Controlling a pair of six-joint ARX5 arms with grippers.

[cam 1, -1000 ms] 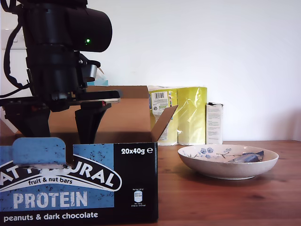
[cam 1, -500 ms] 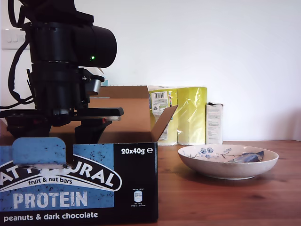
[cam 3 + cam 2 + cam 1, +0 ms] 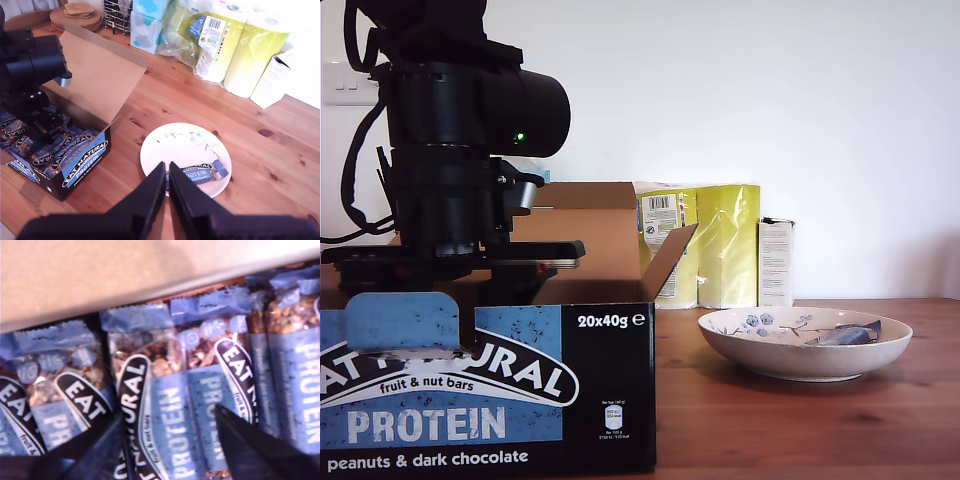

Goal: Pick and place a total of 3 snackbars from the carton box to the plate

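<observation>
With its jaws spread to either side of one bar, my first gripper hangs low inside the carton box, which stands at the exterior view's left on the wooden surface. Between the fingertips lies a single snackbar, flat and face up among the packed snackbars; whether the pads already touch its wrapper cannot be told, since the tips are blurred. My second gripper hovers high above the scene with its jaws pressed together, holding nothing, over the near edge of the plate. One bar already rests in that plate, which sits well apart from the box toward the exterior view's right. Yellow wrapped packs and a narrow white carton stand behind.

Step in hand: the grasp of a further bar, so the task appears roughly one third done. The next move calls for closing squarely across the bar's width without snagging its neighbours, then a straight lift clear of the box flap before carrying across to the plate.
</observation>
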